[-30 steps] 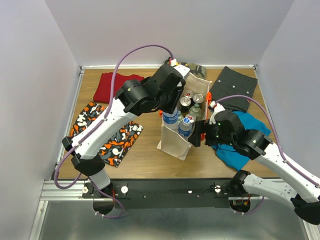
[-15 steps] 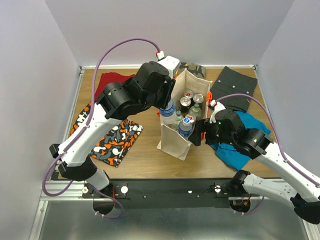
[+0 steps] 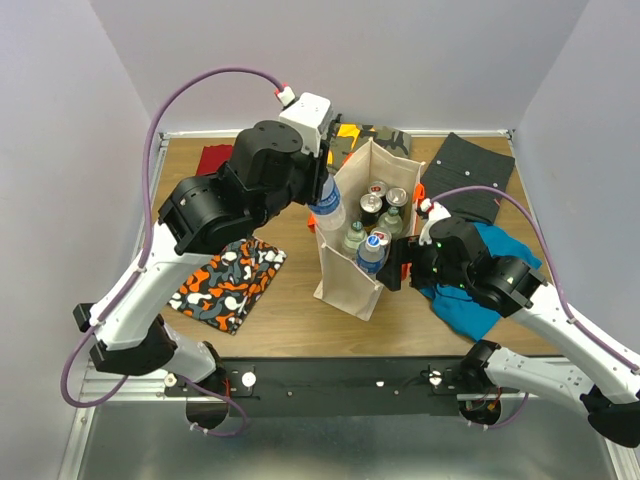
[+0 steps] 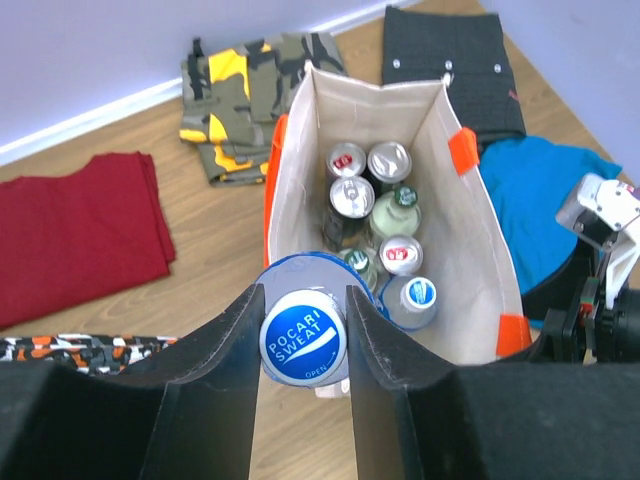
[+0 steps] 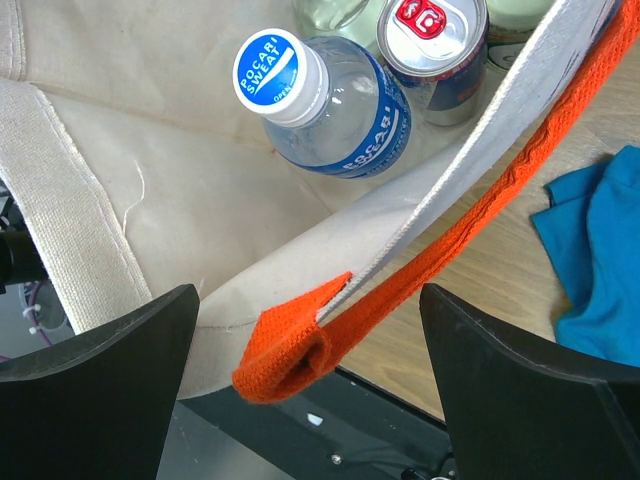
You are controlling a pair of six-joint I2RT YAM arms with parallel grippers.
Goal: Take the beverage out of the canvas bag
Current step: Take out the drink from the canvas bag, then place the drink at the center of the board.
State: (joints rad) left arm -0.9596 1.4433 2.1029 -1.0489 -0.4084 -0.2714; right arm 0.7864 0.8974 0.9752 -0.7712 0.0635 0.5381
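The left gripper (image 4: 303,300) is shut tight on the top of a Pocari Sweat bottle (image 4: 303,345), low in the middle of the left wrist view. The bottle is right at the left rim of the canvas bag (image 3: 350,285). It is best to lift straight up, so the bottle does not snag the cloth. The right gripper (image 5: 308,330) is wide open with the orange handle (image 5: 440,250) between its fingers, and it grips nothing.

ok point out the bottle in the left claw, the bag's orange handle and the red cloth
bottle (image 4: 303,346), left wrist view, on its blue cap
handle (image 5: 430,255), right wrist view, on the middle of the orange strap
red cloth (image 4: 80,230), left wrist view, on its flat middle
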